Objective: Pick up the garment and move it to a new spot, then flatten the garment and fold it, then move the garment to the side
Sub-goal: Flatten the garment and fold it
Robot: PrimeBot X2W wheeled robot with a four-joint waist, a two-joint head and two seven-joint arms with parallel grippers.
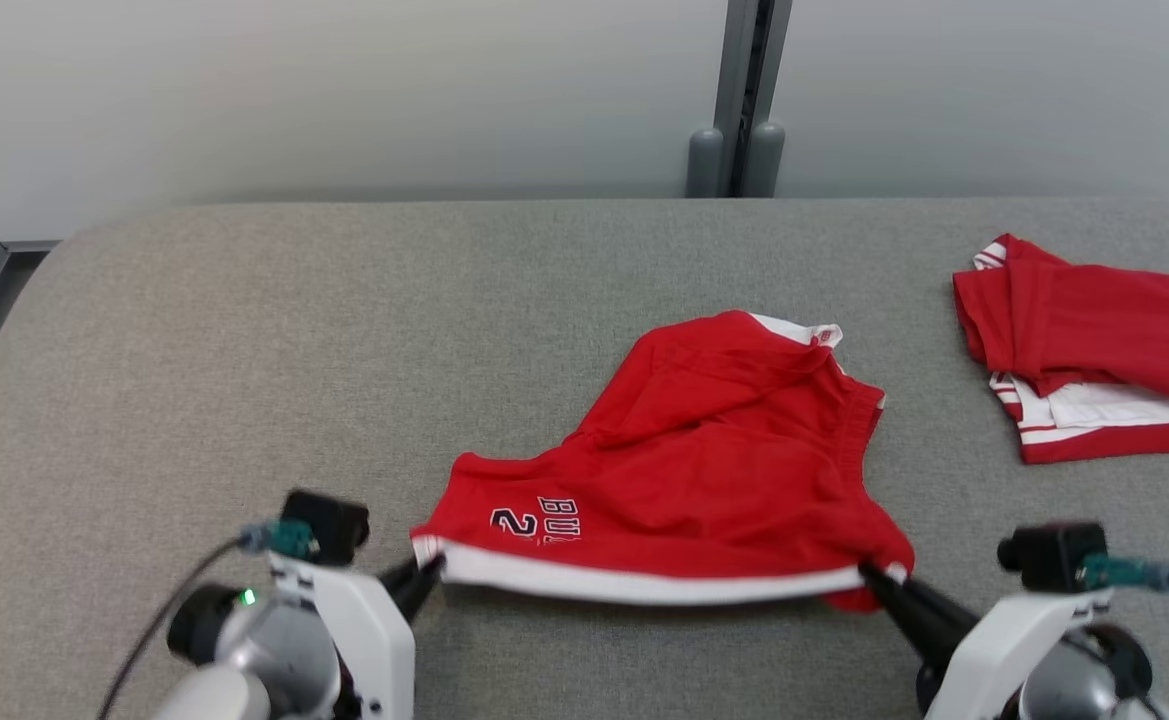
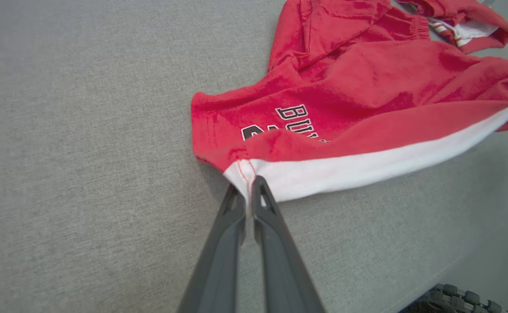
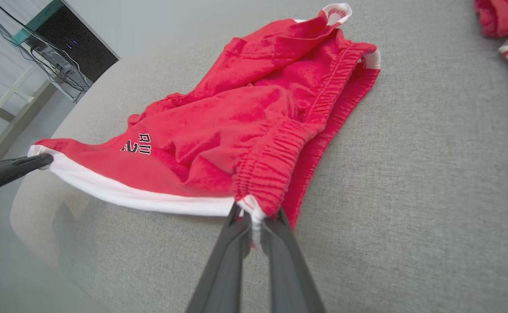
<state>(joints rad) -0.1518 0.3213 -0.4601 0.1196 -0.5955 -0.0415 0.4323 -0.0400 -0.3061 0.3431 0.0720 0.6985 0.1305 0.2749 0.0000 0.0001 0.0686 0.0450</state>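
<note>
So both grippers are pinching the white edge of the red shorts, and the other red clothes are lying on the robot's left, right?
Almost. The left gripper and right gripper do pinch the white edge of the red shorts, but the other red clothes lie on the robot's right, as the head view shows.

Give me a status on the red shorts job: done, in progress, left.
Done: both grasps. The left gripper and right gripper are shut on opposite ends of the white hem band on the red shorts. In hand: the pick-up; the band is stretched between them, the rest crumpled on the grey table. Left: moving, flattening, folding, setting aside.
</note>
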